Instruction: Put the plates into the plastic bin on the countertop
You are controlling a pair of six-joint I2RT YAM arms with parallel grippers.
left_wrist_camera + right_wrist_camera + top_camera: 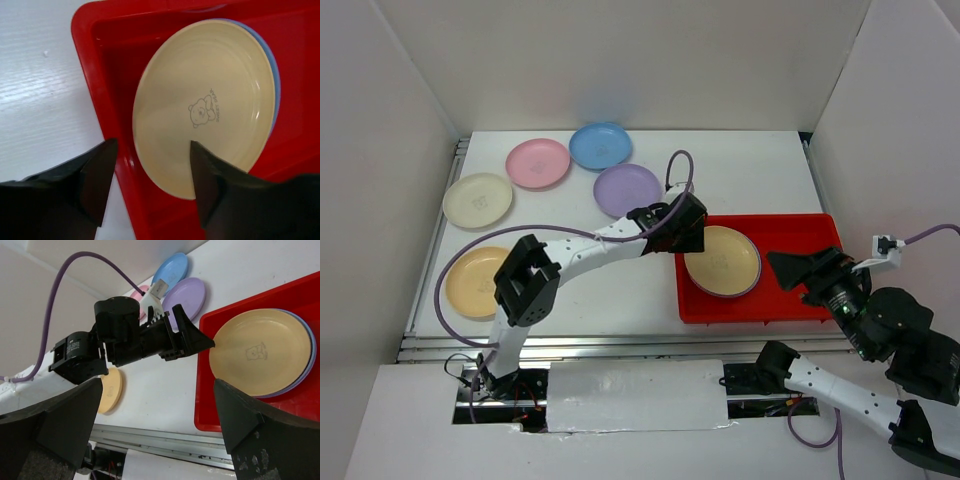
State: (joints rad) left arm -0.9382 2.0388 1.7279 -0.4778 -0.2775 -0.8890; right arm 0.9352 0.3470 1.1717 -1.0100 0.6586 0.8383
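Observation:
The red plastic bin (800, 235) lies on the right of the white countertop (620, 290). In it a cream-yellow plate (722, 260) rests on a bluish plate, of which only the rim (274, 85) shows. My left gripper (685, 235) hangs open over the bin's left wall (100, 60); its jaws (152, 145) stand apart, one over the plate (205, 105), one outside the wall, holding nothing. My right gripper (788, 268) is open and empty high above the bin's right part. Five more plates lie on the countertop: cream (478, 200), pink (538, 163), blue (600, 146), purple (627, 190), yellow-orange (475, 282).
White walls enclose the countertop on three sides. A metal rail (620, 348) runs along its front edge. The left arm's purple cable (450, 265) loops over the yellow-orange plate. The left arm's wrist (125, 340) reaches across the middle toward the bin (210, 410).

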